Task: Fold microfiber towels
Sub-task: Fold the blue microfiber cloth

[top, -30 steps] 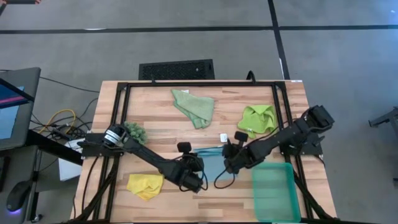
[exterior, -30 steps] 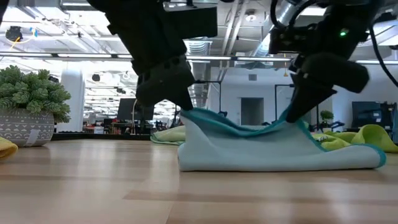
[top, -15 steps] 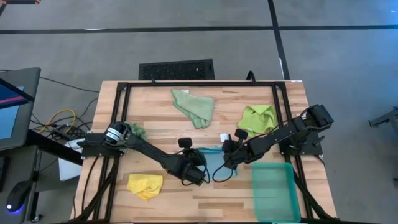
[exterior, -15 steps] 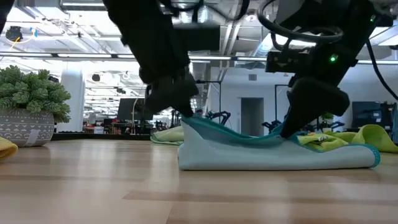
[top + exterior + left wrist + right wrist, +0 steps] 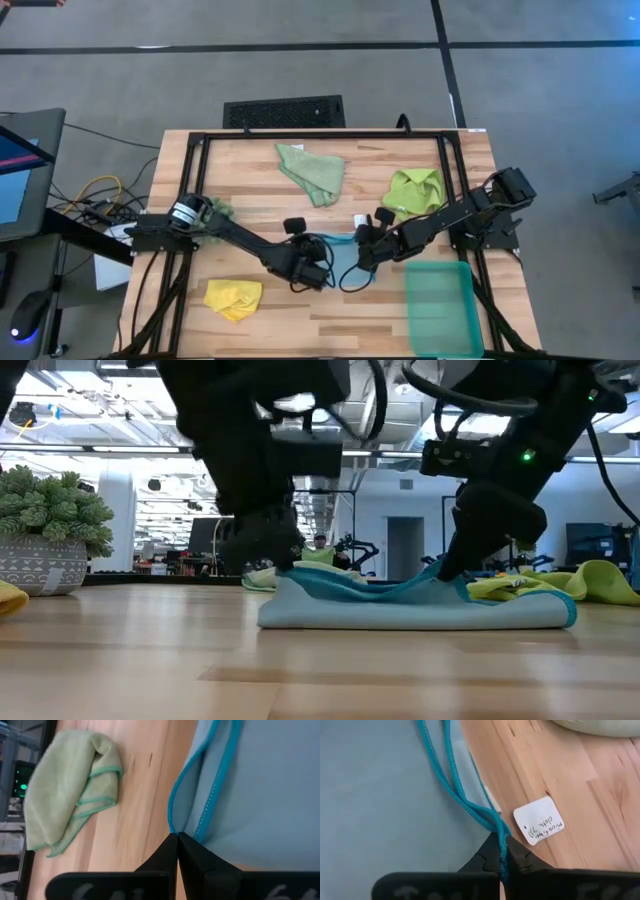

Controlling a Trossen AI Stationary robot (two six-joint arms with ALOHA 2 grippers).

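— Towels first: where does each one lie?

— Light blue towel point(image 5: 338, 262) sits mid-table between the two grippers, folded over on itself with its teal hem showing. The pale sage green towel point(image 5: 312, 171) lies crumpled toward the far edge, the lime green towel point(image 5: 415, 190) is bunched to the right of it, and the yellow towel point(image 5: 233, 297) rests near the front left corner.

— And the jaws?

— The left gripper point(image 5: 177, 836) is clenched on the teal hem at one corner of the blue towel; its fingers meet tip to tip right at the cloth's edge. The right gripper point(image 5: 502, 840) is likewise pinched tight on the doubled hem at the opposite corner, just beside a small white label point(image 5: 539, 820) on the table point(image 5: 260, 170).

— How high is the cloth?

— In the low view the towel lies nearly flat on the wood, with both pinched corners only slightly raised.

— Anything else nearby?

— A teal tray point(image 5: 438, 305) sits at the front right, apart from the blue towel.
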